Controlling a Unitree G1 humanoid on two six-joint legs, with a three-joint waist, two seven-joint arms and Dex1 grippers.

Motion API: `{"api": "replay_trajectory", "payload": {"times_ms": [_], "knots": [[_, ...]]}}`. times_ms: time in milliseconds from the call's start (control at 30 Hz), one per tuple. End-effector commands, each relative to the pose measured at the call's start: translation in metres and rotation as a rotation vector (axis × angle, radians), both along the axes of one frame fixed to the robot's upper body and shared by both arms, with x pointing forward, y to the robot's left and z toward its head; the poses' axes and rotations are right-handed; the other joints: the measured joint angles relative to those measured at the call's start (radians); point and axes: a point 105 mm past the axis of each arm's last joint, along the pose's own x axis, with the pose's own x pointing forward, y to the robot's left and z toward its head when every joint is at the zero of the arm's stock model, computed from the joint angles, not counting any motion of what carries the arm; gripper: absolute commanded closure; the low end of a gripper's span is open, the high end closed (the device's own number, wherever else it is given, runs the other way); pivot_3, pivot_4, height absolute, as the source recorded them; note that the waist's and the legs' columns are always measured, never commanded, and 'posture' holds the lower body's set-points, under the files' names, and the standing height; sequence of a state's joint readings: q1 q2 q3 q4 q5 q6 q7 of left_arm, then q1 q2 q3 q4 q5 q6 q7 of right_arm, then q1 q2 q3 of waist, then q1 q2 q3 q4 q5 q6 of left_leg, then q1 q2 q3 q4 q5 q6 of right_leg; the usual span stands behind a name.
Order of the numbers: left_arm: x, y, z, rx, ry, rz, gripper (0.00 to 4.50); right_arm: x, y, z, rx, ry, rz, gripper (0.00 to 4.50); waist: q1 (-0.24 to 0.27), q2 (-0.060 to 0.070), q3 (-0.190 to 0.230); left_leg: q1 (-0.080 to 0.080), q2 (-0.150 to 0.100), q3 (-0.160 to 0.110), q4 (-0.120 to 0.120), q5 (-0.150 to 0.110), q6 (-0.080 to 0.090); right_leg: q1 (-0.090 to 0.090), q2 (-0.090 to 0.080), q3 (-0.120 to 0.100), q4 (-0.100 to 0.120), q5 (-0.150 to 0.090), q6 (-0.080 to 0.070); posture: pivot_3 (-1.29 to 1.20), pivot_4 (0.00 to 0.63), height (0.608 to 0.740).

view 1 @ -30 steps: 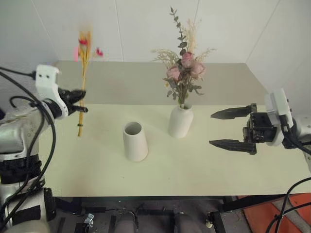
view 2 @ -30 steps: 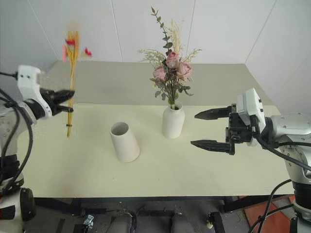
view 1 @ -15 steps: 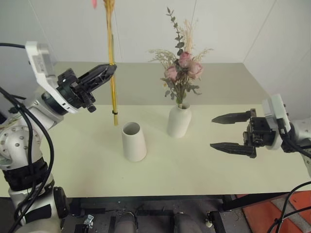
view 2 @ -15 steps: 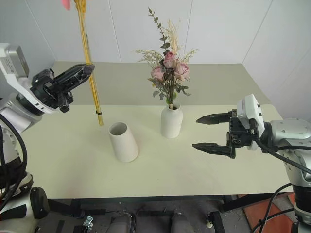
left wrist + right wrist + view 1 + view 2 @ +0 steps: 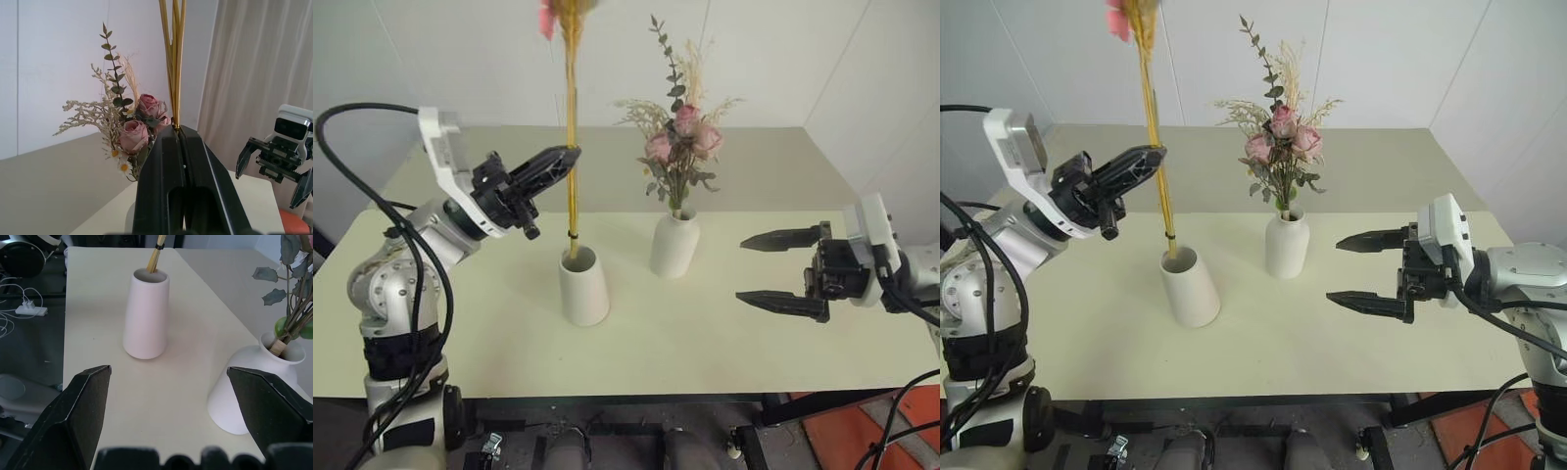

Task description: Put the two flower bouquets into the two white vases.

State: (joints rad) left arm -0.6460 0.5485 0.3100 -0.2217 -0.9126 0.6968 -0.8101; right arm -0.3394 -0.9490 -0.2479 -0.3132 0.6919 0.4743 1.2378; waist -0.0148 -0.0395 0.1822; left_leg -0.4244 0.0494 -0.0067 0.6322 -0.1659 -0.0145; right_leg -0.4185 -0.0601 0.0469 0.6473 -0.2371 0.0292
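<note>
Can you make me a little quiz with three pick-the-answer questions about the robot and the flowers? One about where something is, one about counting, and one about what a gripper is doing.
1. Where are the pink roses?
A. In the bottle-shaped vase
B. Lying on the table
C. In the right gripper

2. How many white vases stand on the table?
A. One
B. Two
C. Four

3. What is the left gripper doing?
A. Open and empty
B. Squeezing a vase
C. Shut on the yellow stalks

Answers:
1. A, the rose stems go down into its narrow neck.
2. B, the bottle-shaped vase and the cone vase.
3. C, its fingers pinch the stalks, whose lower ends reach the cone vase's mouth.
</note>
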Motion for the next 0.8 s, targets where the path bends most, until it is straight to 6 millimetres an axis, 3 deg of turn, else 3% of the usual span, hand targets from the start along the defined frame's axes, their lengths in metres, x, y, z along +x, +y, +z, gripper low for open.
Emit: {"api": "replay_trajectory", "payload": {"times_ms": [33, 333, 467, 800], "knots": [[-0.001, -0.003, -0.008, 0.049, -0.011, -0.002, 4.48, -0.006, -0.001, 0.012, 0.004, -0.045, 0.0, 0.0, 0.0, 0.0, 0.0, 0.0, 0.0, 0.0, 0.0, 0.0, 0.0, 0.0, 0.0, 0.0, 0.0, 0.0, 0.0, 0.0, 0.15, 0.74], [0.0, -0.008, -0.036, 0.11, 0.04, -0.009, 4.48, -0.006, -0.002, 0.013, 0.007, -0.048, -0.011, 0.0, -0.001, 0.0, 0.0, 0.0, 0.0, 0.0, 0.0, 0.0, 0.0, 0.0, 0.0, 0.0, 0.0, 0.0, 0.001, 0.0, 0.15, 0.74], [-0.004, -0.002, -0.04, 0.124, 0.061, 0.009, 3.51, -0.006, -0.002, 0.012, 0.004, -0.046, -0.012, 0.0, 0.0, 0.0, 0.0, 0.0, 0.0, 0.0, 0.0, 0.0, 0.0, 0.0, 0.0, 0.0, 0.0, -0.001, 0.001, 0.0, 0.15, 0.74], [-0.036, 0.039, -0.053, 0.175, 0.147, 0.092, 0.33, -0.007, -0.004, 0.008, -0.001, -0.04, -0.022, 0.0, -0.003, 0.0, 0.0, 0.0, 0.001, 0.0, 0.0, 0.0, 0.0, 0.0, 0.0, 0.0, 0.0, -0.002, 0.003, 0.0, 0.15, 0.74]]}}
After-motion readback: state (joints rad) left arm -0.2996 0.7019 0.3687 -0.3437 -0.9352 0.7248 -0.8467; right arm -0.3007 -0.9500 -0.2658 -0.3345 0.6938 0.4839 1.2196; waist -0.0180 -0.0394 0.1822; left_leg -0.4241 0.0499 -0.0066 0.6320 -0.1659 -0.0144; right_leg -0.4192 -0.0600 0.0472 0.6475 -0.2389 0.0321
